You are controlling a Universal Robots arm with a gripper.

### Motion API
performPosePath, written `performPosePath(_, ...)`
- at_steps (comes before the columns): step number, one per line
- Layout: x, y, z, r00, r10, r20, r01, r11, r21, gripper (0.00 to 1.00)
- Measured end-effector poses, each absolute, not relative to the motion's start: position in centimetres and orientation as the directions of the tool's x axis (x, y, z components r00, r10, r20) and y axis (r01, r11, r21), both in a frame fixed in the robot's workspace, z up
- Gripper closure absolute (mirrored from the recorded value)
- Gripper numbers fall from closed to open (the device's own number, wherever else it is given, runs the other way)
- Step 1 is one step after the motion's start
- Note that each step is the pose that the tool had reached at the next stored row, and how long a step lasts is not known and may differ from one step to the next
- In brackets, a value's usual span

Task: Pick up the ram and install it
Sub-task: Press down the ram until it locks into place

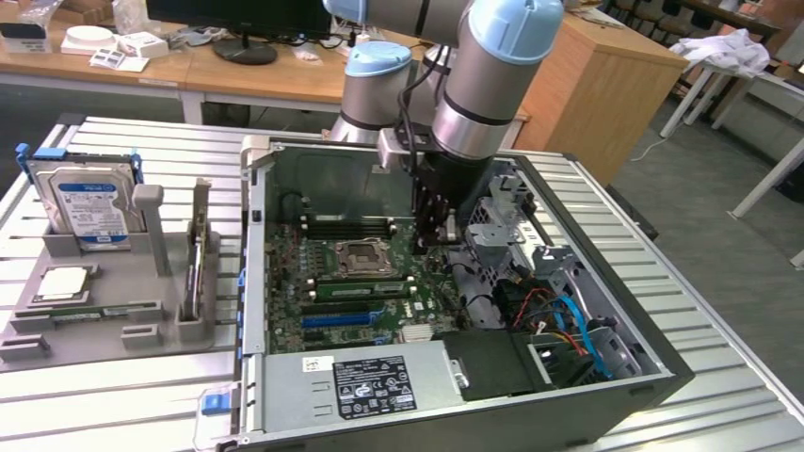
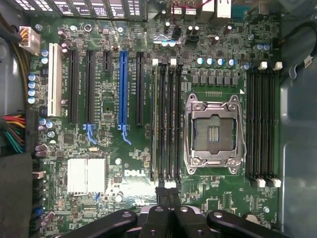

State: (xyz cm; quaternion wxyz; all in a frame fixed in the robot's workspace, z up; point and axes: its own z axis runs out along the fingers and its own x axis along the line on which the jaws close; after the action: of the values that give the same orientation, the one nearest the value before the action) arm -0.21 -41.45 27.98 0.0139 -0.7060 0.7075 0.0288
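The ram (image 1: 361, 288) is a long green stick standing in a memory slot beside the empty processor socket (image 1: 361, 254) on the motherboard of the open computer case. In the wrist view the ram (image 2: 156, 124) is seen edge-on in the outermost of several parallel slots, next to the socket (image 2: 213, 131). My gripper (image 1: 434, 235) hangs inside the case above the board, a little off the ram toward the exterior view's right. Its black fingers (image 2: 162, 198) are pressed together with nothing between them. In the wrist view my gripper (image 2: 168, 194) is over one end of that slot bank.
A grey fixture (image 1: 126, 325) at the exterior view's left holds a hard drive (image 1: 88, 202), a silver processor chip (image 1: 66, 282), another green stick (image 1: 88, 311) and an upright card (image 1: 198, 259). The case also holds a power supply (image 1: 364, 386), cables (image 1: 566, 320) and a second slot bank (image 2: 261, 126).
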Motion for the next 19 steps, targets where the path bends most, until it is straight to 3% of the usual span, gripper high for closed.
performPosePath(19, -0.2, -41.5, 25.6, -0.003, -0.998, -0.06, -1.0, 0.002, 0.021, 0.89)
